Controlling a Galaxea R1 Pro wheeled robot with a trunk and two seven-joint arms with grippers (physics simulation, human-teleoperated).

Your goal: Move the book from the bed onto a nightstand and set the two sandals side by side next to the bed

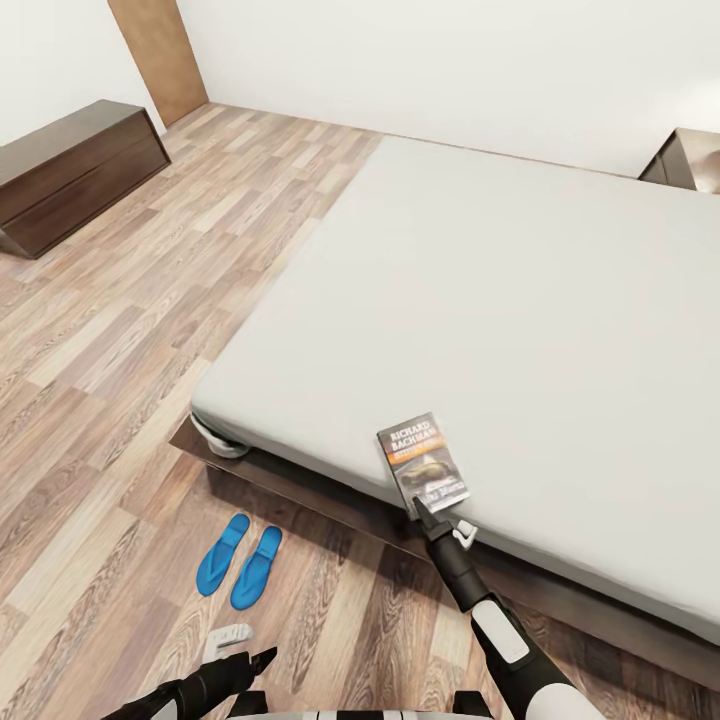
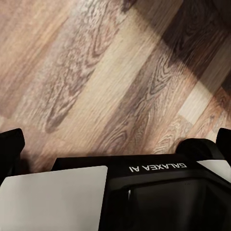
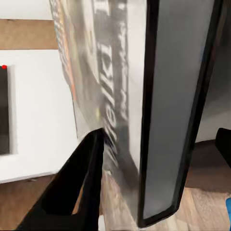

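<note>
The book [image 1: 423, 463], dark-covered with an orange band, lies on the light grey mattress of the bed [image 1: 520, 290] close to its near edge. My right gripper [image 1: 438, 522] is at the book's near end and shut on it. In the right wrist view the book [image 3: 120, 96] stands edge-on between the two black fingers [image 3: 77, 183]. The two sandals [image 1: 222, 553] [image 1: 256, 567], bright blue, lie side by side on the wood floor beside the bed's corner. My left gripper [image 1: 245, 648] hangs open over bare floor near the sandals, holding nothing. A dark nightstand [image 1: 690, 160] shows past the bed's far right corner.
A long low dark brown cabinet [image 1: 70, 170] stands against the left wall, and a brown door [image 1: 160, 55] is behind it. Wood-plank floor [image 1: 150, 330] stretches open between cabinet and bed. The bed's dark frame [image 1: 330, 500] juts out below the mattress.
</note>
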